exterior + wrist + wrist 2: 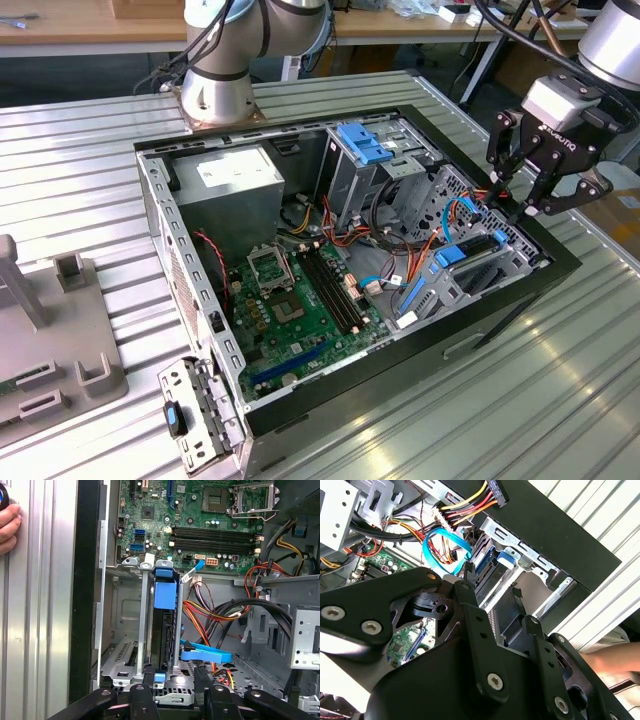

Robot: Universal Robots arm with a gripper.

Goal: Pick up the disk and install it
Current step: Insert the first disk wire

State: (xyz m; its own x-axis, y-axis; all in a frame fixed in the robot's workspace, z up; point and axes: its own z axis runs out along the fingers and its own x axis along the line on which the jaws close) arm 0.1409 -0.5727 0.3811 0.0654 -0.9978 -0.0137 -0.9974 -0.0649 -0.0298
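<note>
Disk (162,635) edge-on in drive cage (120,660), body mostly hidden; fingers (212,702) spread, empty, near its end

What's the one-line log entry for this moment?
gripper open, empty | over disk | disk on edge in drive cage

We see the disk (161,635) standing on its edge inside the metal drive bay (143,630). Its body is dark, with blue rails and a blue end tab.
</note>
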